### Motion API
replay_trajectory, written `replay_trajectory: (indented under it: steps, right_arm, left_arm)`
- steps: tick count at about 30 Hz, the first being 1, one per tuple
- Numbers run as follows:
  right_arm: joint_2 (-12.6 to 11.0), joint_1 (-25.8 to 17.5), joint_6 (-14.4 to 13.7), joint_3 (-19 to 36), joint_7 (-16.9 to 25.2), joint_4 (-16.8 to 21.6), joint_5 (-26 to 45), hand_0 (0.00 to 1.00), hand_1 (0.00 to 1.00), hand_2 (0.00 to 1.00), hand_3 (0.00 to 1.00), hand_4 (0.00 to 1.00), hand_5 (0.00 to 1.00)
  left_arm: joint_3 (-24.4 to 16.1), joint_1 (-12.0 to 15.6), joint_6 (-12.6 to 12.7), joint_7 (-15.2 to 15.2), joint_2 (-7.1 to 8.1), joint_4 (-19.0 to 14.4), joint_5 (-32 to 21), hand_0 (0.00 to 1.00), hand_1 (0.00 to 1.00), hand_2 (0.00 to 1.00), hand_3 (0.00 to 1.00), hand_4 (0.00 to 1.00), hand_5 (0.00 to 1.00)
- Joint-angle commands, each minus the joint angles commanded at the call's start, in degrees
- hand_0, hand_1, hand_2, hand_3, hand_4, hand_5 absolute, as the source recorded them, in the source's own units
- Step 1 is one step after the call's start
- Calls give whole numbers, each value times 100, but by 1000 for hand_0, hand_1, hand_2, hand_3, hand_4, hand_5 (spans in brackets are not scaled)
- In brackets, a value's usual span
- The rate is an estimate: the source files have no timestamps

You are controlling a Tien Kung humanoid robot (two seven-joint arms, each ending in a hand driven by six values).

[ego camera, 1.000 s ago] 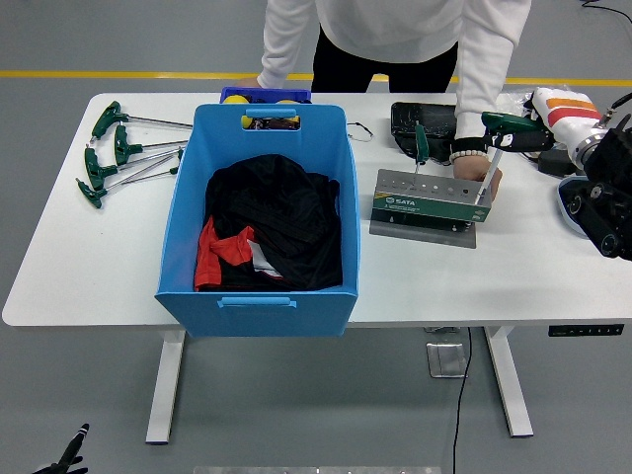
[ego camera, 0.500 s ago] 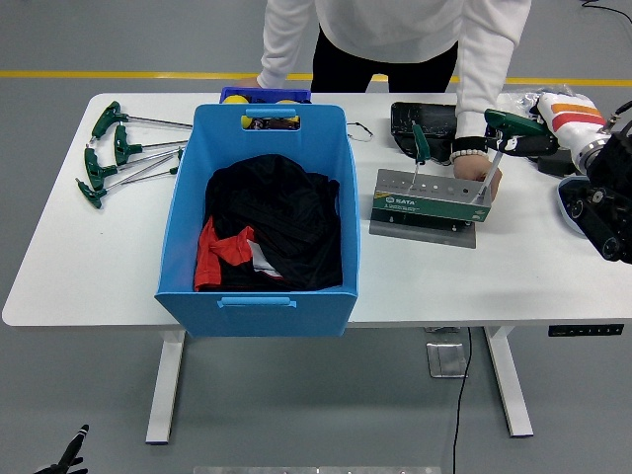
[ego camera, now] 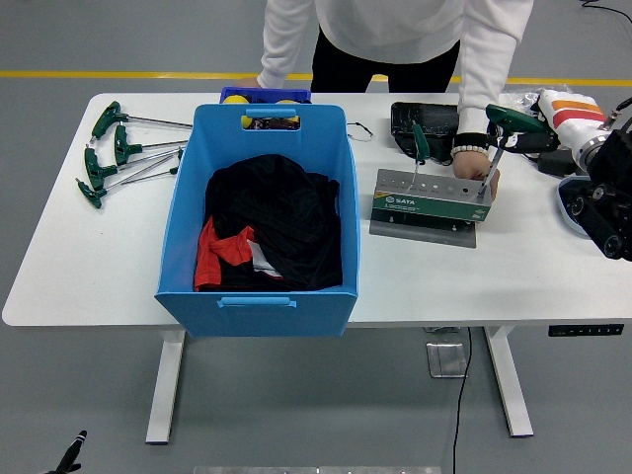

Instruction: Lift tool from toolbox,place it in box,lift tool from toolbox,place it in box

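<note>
1. The metal tool stand (ego camera: 431,204), a grey block with a row of holes in its top and a green label on its front face, sits on a flat grey plate on the white tabletop (ego camera: 89,267), just right of the blue box (ego camera: 259,301).
2. Two green-handled T-wrenches rise from the stand: one (ego camera: 420,146) stands upright near its left end, and the other (ego camera: 506,126) stands at its right end, its shaft tilted and its green handle lying across the top.
3. The right robot hand (ego camera: 553,133), black with a white cuff bearing orange stripes, reaches in from the right of the stand and meets the right end of that tilted wrench's handle; whether its fingers are clamped on the handle or only touching it cannot be told.
4. A person's hand (ego camera: 482,174) in a white sleeve rests on the stand's right end, beside the wrench's shaft.
5. A black tray (ego camera: 427,123) lies just behind the stand.
6. The blue box is a smooth plastic bin with handle slots, holding crumpled black and red cloth (ego camera: 267,232).
7. Left of the box, well apart from the stand, several more green-handled T-wrenches (ego camera: 118,153) lie flat on the tabletop, their thin metal shafts pointing towards the box.
</note>
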Motion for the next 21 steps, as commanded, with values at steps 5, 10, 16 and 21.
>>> replay_trajectory:
  steps: [5, 10, 16, 21]
  right_arm:
    - [-62, 21, 59, 78, -53, 136, -103, 2, 2, 2, 2, 901, 750]
    - [-130, 42, 153, 140, -118, 253, -219, 2, 2, 2, 2, 887, 742]
    - [-256, 39, 273, 266, -187, 484, -401, 2, 2, 2, 2, 874, 731]
    - [-416, 54, 374, 455, -255, 804, -624, 2, 2, 2, 2, 874, 731]
  left_arm:
    - [-24, 51, 7, -6, 1, 7, 7, 657, 644, 695, 727, 913, 806]
    - [-59, 102, 14, -7, 1, 14, 32, 657, 641, 694, 723, 912, 806]
    - [-90, 181, 25, -9, 8, 21, 52, 657, 640, 691, 722, 911, 805]
    - [-138, 261, 33, -3, 16, 28, 84, 657, 640, 691, 722, 911, 805]
